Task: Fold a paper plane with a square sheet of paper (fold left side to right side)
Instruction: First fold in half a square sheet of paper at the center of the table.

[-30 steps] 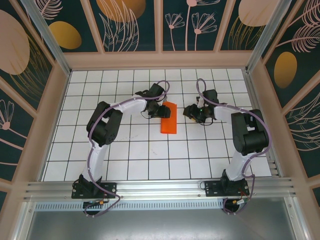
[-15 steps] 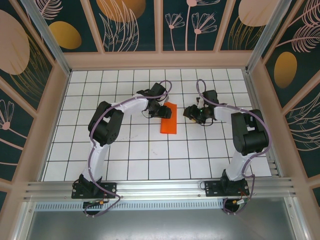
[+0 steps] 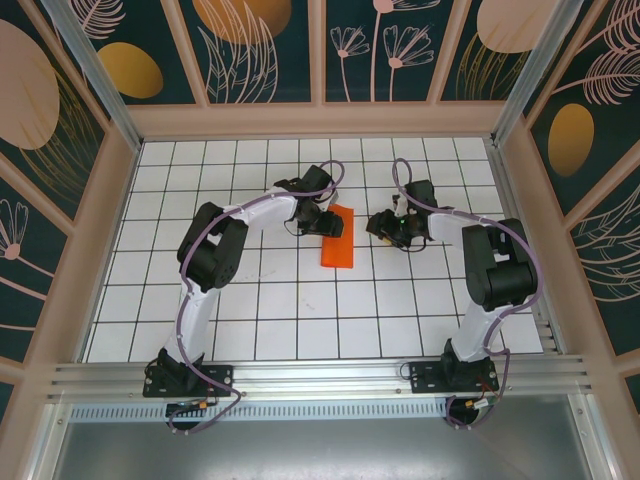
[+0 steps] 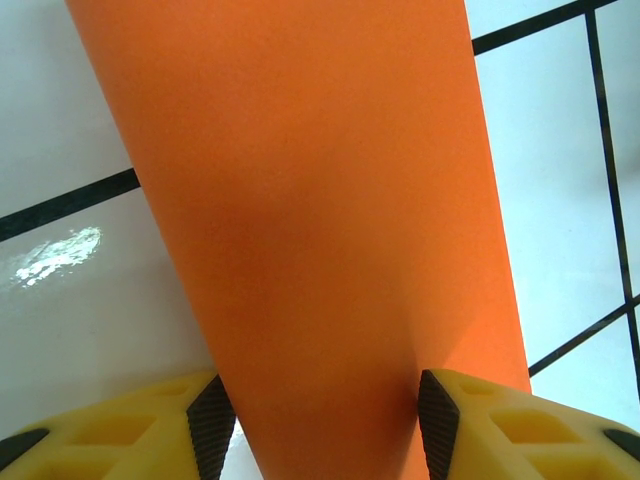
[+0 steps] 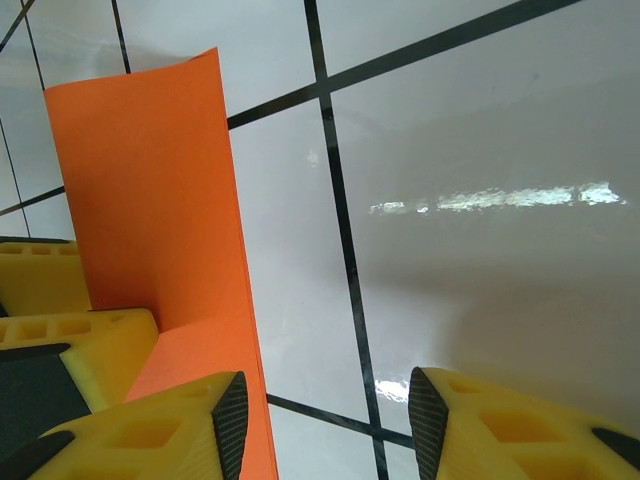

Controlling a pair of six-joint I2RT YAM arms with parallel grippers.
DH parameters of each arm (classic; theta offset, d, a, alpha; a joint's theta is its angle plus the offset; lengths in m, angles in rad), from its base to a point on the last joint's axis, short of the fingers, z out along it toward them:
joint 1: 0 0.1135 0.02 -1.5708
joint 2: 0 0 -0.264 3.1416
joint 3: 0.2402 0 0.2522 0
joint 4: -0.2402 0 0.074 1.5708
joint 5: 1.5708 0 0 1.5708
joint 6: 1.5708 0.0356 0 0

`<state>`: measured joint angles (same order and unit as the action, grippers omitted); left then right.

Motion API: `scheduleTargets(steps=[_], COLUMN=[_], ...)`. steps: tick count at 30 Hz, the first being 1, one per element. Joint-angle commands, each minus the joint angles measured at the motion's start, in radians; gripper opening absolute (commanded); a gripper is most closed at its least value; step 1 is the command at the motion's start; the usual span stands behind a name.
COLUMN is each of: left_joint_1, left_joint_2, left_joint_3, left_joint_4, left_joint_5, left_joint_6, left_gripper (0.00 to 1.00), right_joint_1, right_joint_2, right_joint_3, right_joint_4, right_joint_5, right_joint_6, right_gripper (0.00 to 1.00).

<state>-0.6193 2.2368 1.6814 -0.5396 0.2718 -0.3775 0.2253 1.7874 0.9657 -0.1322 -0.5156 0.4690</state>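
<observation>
A white gridded table (image 3: 250, 300) is enclosed by walls (image 3: 260, 40) printed with leaf patterns. The paper (image 3: 338, 243) is found as a narrow orange rectangle toward the far edge, about midway between the left and right edges. Since only a half-width strip is presented, the left-to-right fold is judged to be in hand.

The left gripper (image 3: 320, 221) is set on the strip's left side near its far end. In the left wrist view its jaws are seen apart, with the paper filling the gap from pad to pad. No pinch on the sheet can be confirmed, and the placement is judged to serve for steadying the fold.

In the right wrist view the folded paper is seen lying nearly, but not quite, flat on the table beside that gripper's fingers (image 5: 100, 350), so the crease is judged not yet flattened.

The right gripper (image 5: 322, 425) is held just right of the paper, jaws apart and empty over bare tile, probably in readiness to press the folded layer down.
</observation>
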Motion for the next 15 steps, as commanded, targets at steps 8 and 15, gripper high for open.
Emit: scheduleTargets(steps=[8, 15], left_joint_1=[-0.013, -0.013], left_joint_2=[0.073, 0.078], left_joint_3=[0.008, 0.010], left_joint_4=[0.015, 0.012], left_joint_5=[-0.002, -0.002], left_joint_6=[0.018, 0.021], left_gripper=[0.56, 0.56], right_joint_1=[0.012, 0.016], right_joint_2=[-0.033, -0.031], right_joint_3=[-0.003, 0.001], right_joint_4=[-0.007, -0.009], right_joint_5=[-0.009, -0.008], right_joint_6=[-0.003, -0.001], right_gripper=[0.49, 0.49])
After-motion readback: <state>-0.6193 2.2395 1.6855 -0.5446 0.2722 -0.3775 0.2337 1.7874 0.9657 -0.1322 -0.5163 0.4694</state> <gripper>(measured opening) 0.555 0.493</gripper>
